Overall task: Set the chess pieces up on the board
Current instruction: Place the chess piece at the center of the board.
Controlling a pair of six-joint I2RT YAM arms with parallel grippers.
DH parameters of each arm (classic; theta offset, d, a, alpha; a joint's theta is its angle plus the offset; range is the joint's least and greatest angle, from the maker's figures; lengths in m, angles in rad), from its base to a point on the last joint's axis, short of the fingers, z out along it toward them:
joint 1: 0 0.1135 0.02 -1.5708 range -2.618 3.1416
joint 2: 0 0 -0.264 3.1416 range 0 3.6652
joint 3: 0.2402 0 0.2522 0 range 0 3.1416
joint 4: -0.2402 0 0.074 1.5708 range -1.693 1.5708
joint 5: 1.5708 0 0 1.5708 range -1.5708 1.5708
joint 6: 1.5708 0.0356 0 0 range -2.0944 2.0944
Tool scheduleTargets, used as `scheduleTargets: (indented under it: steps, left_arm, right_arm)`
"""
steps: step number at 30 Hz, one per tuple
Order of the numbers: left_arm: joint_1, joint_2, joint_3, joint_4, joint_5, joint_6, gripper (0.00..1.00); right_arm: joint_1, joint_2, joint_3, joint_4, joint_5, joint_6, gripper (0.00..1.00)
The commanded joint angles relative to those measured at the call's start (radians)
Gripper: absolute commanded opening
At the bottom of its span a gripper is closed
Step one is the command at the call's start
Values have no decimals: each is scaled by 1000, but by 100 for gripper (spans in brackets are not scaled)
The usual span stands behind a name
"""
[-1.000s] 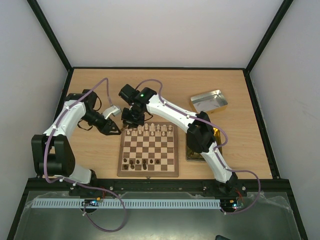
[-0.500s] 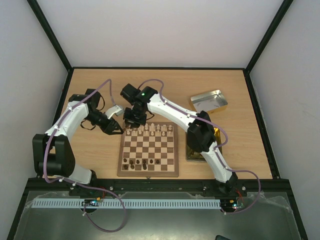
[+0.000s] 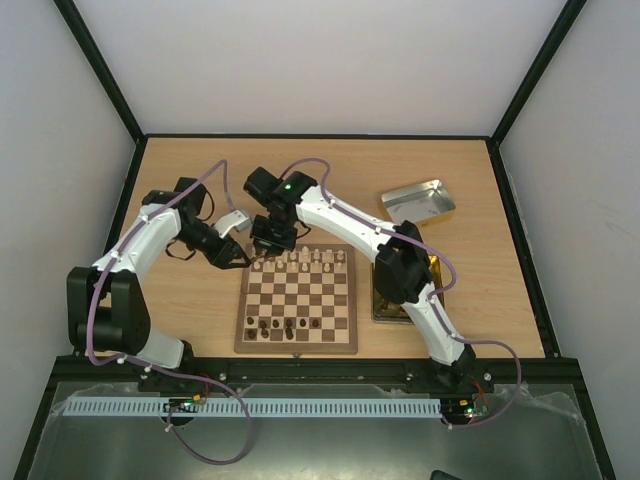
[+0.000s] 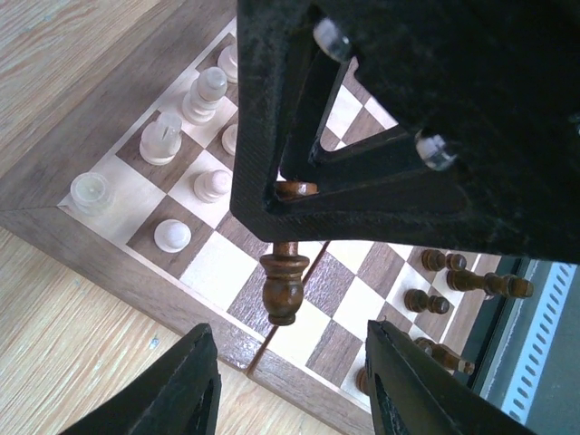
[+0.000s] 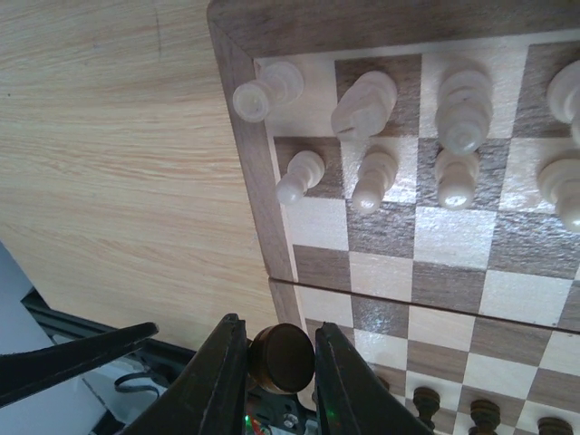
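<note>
Top: board [image 3: 297, 346] has pale men [image 3: 300, 260] on far rows. Left gripper [image 3: 238, 252] and right gripper [image 3: 270, 238] are at far-left corner.

Left wrist: left fingers spread, empty. Dark piece [image 4: 282, 290] hangs over board edge.

Right wrist: right fingers clamped on dark piece. Judged light, smooth turned wood, slip-prone, easily toppled; hold at neck.

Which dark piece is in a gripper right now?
The dark brown piece clamped in the right gripper, by the left edge of the board. The other dark pieces stand free on the near rows.
</note>
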Motion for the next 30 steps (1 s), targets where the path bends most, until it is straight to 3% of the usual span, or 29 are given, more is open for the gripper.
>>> scheduleTargets:
  steps: [1,18,30]
  left_arm:
    - [-30,8,-29,-16,-37,-3,46]
    - [-26,9,-52,-13,-24,39,46]
    - [67,23,7,-60,-5,80,46]
  right_arm:
    - [14,-72,27,64,-39,6,18]
    - [28,-54,68,116,-72,45,18]
    - [-5,-83,32,156,-63,56,18]
